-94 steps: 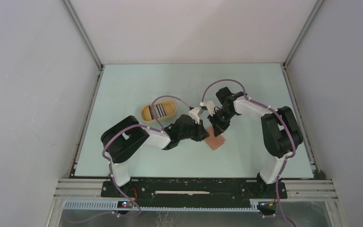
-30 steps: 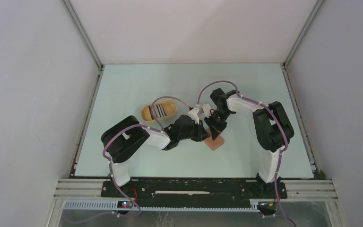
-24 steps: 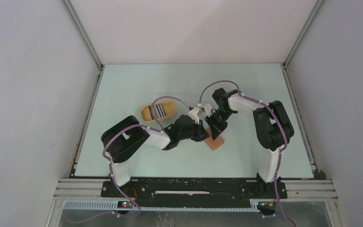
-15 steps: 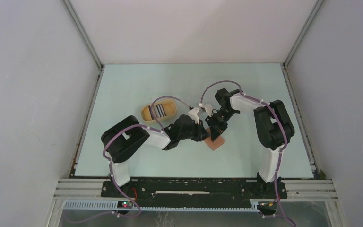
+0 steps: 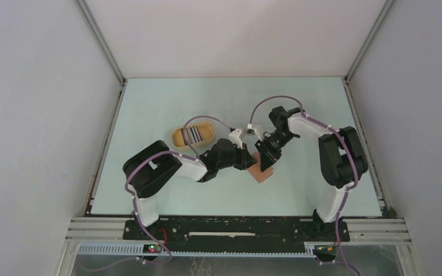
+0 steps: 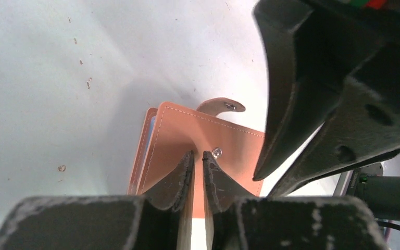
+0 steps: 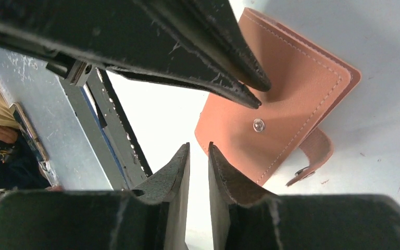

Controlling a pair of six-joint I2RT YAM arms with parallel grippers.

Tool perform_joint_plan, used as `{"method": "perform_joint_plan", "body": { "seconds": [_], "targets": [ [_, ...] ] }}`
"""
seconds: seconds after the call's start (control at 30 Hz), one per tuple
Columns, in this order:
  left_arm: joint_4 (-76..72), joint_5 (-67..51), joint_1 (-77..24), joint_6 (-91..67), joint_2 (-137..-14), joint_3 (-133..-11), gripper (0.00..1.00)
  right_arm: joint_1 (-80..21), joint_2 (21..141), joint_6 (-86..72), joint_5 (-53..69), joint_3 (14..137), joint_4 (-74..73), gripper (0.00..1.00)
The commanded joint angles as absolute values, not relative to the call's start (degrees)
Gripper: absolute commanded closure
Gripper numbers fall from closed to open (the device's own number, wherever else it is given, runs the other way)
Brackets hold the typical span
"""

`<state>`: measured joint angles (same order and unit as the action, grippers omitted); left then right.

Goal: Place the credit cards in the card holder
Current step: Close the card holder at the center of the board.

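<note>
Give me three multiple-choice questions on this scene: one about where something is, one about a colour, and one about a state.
1. Where are the credit cards? A in the yellow tray; B in a blue box; C in a glass jar.
2. The card holder cover is: A blue; B reddish-brown; C black.
3. The snap tab is: A fastened; B undone; C missing.
Answers: A, dark and pale cards sit in the tray; B, both wrist views show that colour; B, the tab sticks out clear of the stud.
</note>
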<state>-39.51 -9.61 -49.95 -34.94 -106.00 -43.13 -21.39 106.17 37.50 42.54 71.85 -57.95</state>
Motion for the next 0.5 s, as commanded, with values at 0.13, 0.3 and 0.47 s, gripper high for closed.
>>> {"method": "perform_joint_plan", "body": {
  "seconds": [0.13,0.3,0.47],
  "targets": [
    [-38.4,-10.4,-50.0,-34.0,-106.6,-43.0,0.85,-18.2,97.0,40.6,47.6,70.8,-56.2,0.73],
    [-38.3,-10.3,-50.0,-34.0,-106.8,-43.2,0.85,-16.0,93.7,32.7,42.5,67.3,-46.6,0.73],
    [-38.1,-10.3,-50.0,-34.0,-106.8,-43.2,0.86,-16.1,95.0,28.4,33.1,65.8,-42.3,0.68]
  ]
}}
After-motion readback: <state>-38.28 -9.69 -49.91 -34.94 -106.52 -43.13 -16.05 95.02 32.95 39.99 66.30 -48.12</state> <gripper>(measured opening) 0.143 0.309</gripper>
